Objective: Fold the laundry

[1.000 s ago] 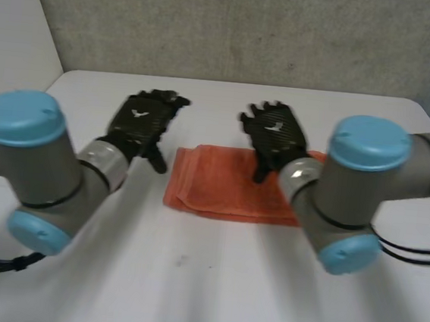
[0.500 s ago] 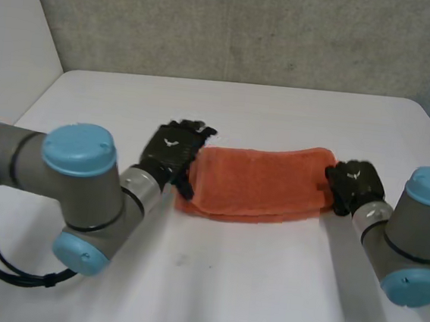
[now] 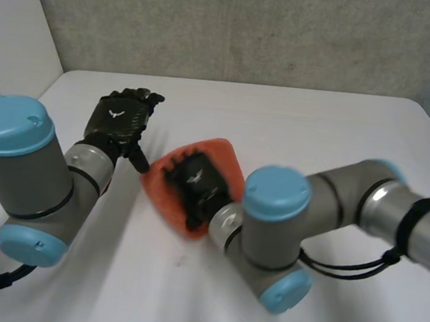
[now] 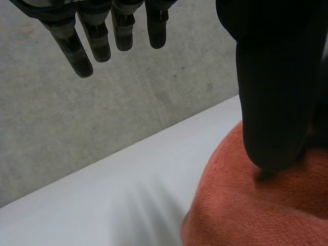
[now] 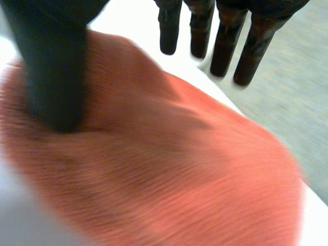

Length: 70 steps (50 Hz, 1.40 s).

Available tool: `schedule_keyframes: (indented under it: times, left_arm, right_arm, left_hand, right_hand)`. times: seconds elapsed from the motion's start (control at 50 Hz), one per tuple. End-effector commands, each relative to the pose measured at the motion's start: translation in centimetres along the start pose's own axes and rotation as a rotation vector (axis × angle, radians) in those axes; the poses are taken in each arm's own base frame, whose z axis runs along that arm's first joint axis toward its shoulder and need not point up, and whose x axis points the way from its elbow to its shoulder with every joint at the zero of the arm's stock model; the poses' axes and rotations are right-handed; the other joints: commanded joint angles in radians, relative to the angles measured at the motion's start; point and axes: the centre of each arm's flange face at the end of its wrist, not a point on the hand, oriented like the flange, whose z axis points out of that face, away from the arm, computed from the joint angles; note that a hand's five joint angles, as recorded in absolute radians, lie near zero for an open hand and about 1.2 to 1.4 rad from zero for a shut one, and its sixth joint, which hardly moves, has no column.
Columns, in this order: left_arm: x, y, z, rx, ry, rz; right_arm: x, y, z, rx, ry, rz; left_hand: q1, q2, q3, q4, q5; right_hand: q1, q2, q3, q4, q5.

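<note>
An orange towel (image 3: 221,157) lies folded into a small rounded bundle near the middle of a white table (image 3: 302,127). The robot's right hand (image 3: 192,185) lies flat on top of the towel, fingers straight and spread, thumb pressing into the cloth. Its left hand (image 3: 118,117) hovers just beside the towel's left edge, fingers straight and relaxed, holding nothing, with its thumb close above the towel.
</note>
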Motion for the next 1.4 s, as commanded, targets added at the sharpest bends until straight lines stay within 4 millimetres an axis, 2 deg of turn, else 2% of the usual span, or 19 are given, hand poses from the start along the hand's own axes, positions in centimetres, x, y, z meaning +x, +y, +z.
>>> schedule_keyframes:
  times: [0.02,0.06,0.18,0.32,0.54,0.62,0.78,0.82,0.88,0.92,0.94,0.98,1.0,1.04,1.08,1.2,1.24,1.32,1.4]
  left_arm:
    - [1.6,0.5,1.6,-0.004,0.053,-0.001]
    - [2.4,0.7,2.1,-0.017,0.073,-0.007]
    - [3.8,1.7,2.3,-0.05,0.108,-0.044]
    - [5.5,3.4,1.6,-0.119,0.144,-0.073]
    - [4.9,6.0,1.1,-0.242,0.064,-0.046]
    - [4.6,6.2,1.0,-0.253,0.053,-0.039]
    - [4.2,6.0,0.6,-0.259,0.051,0.074]
    - [4.1,4.5,0.4,-0.221,0.055,0.112]
    - [4.0,3.5,0.3,-0.195,0.057,0.118]
    - [3.8,0.6,0.1,-0.118,0.049,0.108]
    - [3.8,0.6,0.1,-0.117,0.048,0.108]
    - [3.4,-3.0,-0.5,-0.021,0.034,0.095]
    - [3.4,-3.0,-0.5,-0.021,0.034,0.095]
    - [3.0,-4.7,-0.8,0.027,0.025,0.089]
    - [2.3,-7.5,-1.3,0.102,0.001,0.077]
    - [0.1,-10.3,-1.9,0.166,-0.056,0.044]
    - [-1.6,-11.9,-2.7,0.195,-0.094,0.008]
    - [-2.7,-12.8,-3.3,0.203,-0.116,-0.039]
    - [-3.6,-13.4,-3.9,0.197,-0.108,-0.11]
  right_arm:
    - [9.7,-3.2,-1.2,0.071,0.301,0.285]
    - [10.3,-3.9,-1.7,0.106,0.265,0.399]
    - [10.6,-2.6,-1.6,0.067,0.223,0.41]
    - [9.4,1.2,-0.1,-0.073,0.167,0.442]
    - [8.4,4.5,1.5,-0.206,0.136,0.419]
    - [8.6,4.5,1.8,-0.222,0.137,0.375]
    - [10.6,2.8,1.6,-0.21,0.231,0.308]
    - [11.5,0.6,1.0,-0.166,0.249,0.293]
    - [12.0,-0.7,0.5,-0.139,0.263,0.298]
    - [13.0,-3.4,-0.6,-0.076,0.294,0.295]
    - [13.0,-3.4,-0.6,-0.076,0.294,0.295]
    - [14.4,-6.1,-1.7,0.018,0.363,0.286]
    - [14.4,-6.1,-1.7,0.019,0.364,0.286]
    - [16.2,-8.0,-3.4,0.091,0.493,0.258]
    - [17.3,-8.7,-4.4,0.118,0.566,0.245]
    - [20.3,-9.4,-8.1,0.118,0.737,0.156]
    - [20.4,-9.4,-8.9,0.112,0.745,0.145]
    - [20.0,-9.3,-10.0,0.102,0.738,0.141]
    - [19.6,-7.8,-10.5,0.063,0.669,0.139]
  left_hand:
    - [0.017,0.031,0.03,0.028,-0.009]
    - [0.02,0.034,0.033,0.031,-0.006]
    - [0.023,0.037,0.036,0.034,-0.003]
    - [0.035,0.048,0.047,0.046,0.009]
    - [0.029,0.043,0.042,0.04,0.003]
    - [0.029,0.043,0.042,0.04,0.003]
    - [0.017,0.031,0.03,0.028,-0.009]
    - [0.011,0.025,0.024,0.022,-0.015]
    - [0.008,0.022,0.021,0.019,-0.018]
    - [0.005,0.019,0.018,0.017,-0.021]
    - [0.005,0.019,0.018,0.017,-0.021]
    - [0.005,0.019,0.018,0.017,-0.021]
    - [0.005,0.019,0.018,0.017,-0.021]
    - [0.005,0.019,0.018,0.017,-0.021]
    - [0.005,0.019,0.018,0.017,-0.021]
    - [0.008,0.022,0.021,0.019,-0.018]
    - [0.005,0.019,0.018,0.017,-0.021]
    - [0.005,0.019,0.018,0.017,-0.021]
    - [0.005,0.019,0.018,0.017,-0.021]
  right_hand:
    - [-0.08,-0.176,-0.196,-0.195,-0.218]
    - [-0.08,-0.176,-0.196,-0.195,-0.218]
    - [-0.08,-0.176,-0.196,-0.195,-0.218]
    - [-0.08,-0.176,-0.196,-0.195,-0.218]
    - [-0.08,-0.176,-0.196,-0.195,-0.218]
    - [-0.08,-0.176,-0.196,-0.195,-0.218]
    - [-0.08,-0.176,-0.196,-0.195,-0.218]
    - [-0.08,-0.176,-0.196,-0.195,-0.218]
    - [-0.08,-0.176,-0.196,-0.195,-0.218]
    - [-0.08,-0.176,-0.196,-0.195,-0.218]
    - [-0.08,-0.176,-0.196,-0.195,-0.218]
    - [-0.08,-0.176,-0.196,-0.195,-0.218]
    - [-0.08,-0.176,-0.196,-0.195,-0.218]
    - [-0.08,-0.176,-0.196,-0.195,-0.218]
    - [-0.08,-0.176,-0.196,-0.195,-0.218]
    - [-0.08,-0.176,-0.196,-0.195,-0.218]
    - [-0.08,-0.176,-0.196,-0.195,-0.218]
    - [-0.08,-0.176,-0.196,-0.195,-0.218]
    - [-0.08,-0.176,-0.196,-0.195,-0.218]
